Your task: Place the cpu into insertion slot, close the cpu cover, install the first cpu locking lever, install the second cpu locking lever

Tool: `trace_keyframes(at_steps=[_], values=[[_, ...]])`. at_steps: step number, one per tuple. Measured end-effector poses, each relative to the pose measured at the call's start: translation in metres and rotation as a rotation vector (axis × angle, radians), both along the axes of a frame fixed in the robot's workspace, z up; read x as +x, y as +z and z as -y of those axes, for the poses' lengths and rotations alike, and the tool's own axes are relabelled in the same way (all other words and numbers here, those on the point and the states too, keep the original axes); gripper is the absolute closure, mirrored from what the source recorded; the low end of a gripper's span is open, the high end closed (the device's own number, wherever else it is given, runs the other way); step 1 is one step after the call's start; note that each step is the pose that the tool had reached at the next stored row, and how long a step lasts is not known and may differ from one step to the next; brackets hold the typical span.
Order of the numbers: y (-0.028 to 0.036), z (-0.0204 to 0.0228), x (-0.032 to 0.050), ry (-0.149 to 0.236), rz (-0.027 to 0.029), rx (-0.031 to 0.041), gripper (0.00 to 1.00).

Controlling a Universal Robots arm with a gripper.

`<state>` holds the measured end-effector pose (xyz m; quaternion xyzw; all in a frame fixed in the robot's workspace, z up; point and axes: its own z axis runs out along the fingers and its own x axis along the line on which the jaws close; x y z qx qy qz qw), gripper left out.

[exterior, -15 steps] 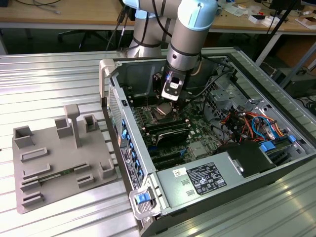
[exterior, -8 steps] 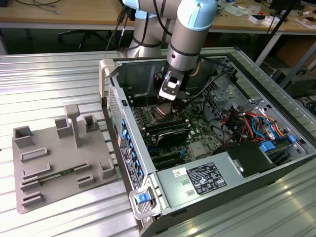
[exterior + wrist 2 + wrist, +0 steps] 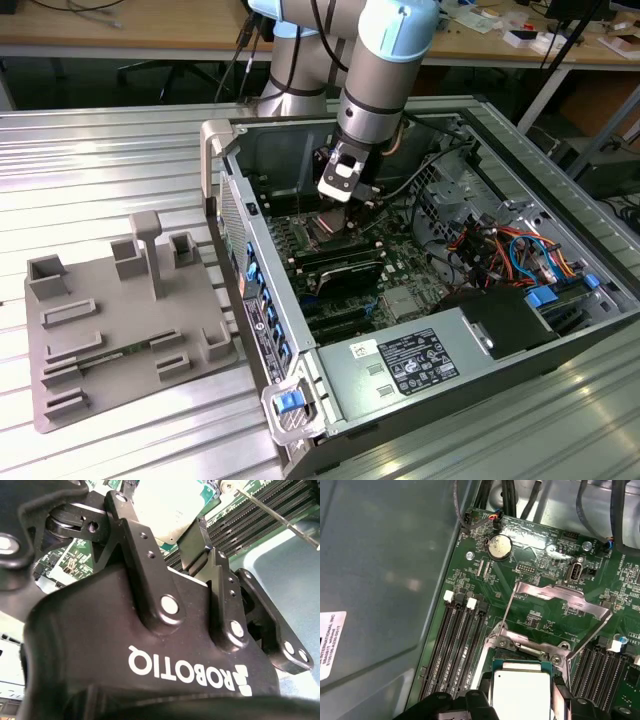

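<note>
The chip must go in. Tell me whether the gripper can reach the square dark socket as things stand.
Probably yes. The silvery metal cover frame stands swung up off the square dark socket, and the gripper, holding the silvery-grey square chip, hangs close by it, nothing visibly between.

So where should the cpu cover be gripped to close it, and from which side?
On the cpu cover, probably the free cross bar opposite its hinge at the insertion slot. The cover stands tilted open, so this thin flat bar is highest and bare; come from above, pinching across it.
</note>
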<state>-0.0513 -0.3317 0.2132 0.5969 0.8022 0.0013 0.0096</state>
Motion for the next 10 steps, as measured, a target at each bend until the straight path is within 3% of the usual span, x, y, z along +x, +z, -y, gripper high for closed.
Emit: trace_keyframes(at_steps=[10], values=[[-0.001,-0.0023,0.0,-0.061,-0.0001,-0.0032,0.45]])
